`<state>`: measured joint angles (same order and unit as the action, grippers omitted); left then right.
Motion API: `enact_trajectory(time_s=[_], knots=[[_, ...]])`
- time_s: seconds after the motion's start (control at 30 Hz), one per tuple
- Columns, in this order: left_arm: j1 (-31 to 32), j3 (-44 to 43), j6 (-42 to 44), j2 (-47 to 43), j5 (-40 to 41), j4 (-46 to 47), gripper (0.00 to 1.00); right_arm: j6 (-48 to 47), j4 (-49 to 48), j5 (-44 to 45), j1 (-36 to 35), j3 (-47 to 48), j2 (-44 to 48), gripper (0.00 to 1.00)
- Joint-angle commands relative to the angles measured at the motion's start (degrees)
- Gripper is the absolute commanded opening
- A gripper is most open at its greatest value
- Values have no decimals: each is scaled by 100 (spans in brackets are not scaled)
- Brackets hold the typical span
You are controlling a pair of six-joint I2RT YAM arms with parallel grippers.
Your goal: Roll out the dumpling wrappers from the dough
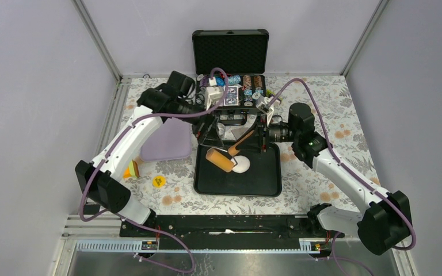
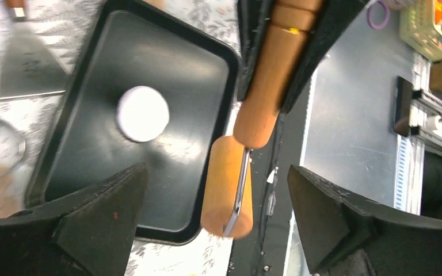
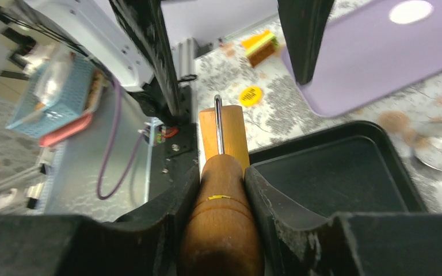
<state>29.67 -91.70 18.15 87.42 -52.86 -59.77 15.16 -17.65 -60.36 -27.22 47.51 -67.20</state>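
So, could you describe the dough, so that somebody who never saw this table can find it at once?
Find the black tray in the middle of the flowered table, just in front of the open black case. On its floor lies the dough, a small round flat pat beside the wooden roller. It is the only white thing on the tray; the roller is brown.

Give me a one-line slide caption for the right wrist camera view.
Right jaws shut on the wooden roller by its handle, above the black tray.
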Motion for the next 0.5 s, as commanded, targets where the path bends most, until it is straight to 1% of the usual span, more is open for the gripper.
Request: enact_trajectory(time_s=[0.0,0.03,0.07,0.1,0.17,0.27,0.37,0.47], knots=[[-631,-309,-27,-125,508,237,99,-1728,1647,930,-65,748,342,0],[-752,-225,-87,-126,757,318,99,-1995,2058,1162,-64,840,350,0],[-820,-69,-234,-124,1249,519,99,-2212,2339,1376,-64,933,354,0],[-830,73,-322,-107,1745,698,99,-2353,2564,1644,-64,984,349,0],[-831,473,-420,-16,2419,1103,99,-2551,2861,2179,-64,1068,363,0],[-763,885,-346,224,2882,1471,99,-2831,2998,2918,-64,1024,486,0],[-496,1133,-208,500,3523,1869,99,-3020,2996,3743,-56,1008,619,0],[-147,1283,-8,772,4025,2146,97,-3129,2989,4263,-6,1032,742,0]])
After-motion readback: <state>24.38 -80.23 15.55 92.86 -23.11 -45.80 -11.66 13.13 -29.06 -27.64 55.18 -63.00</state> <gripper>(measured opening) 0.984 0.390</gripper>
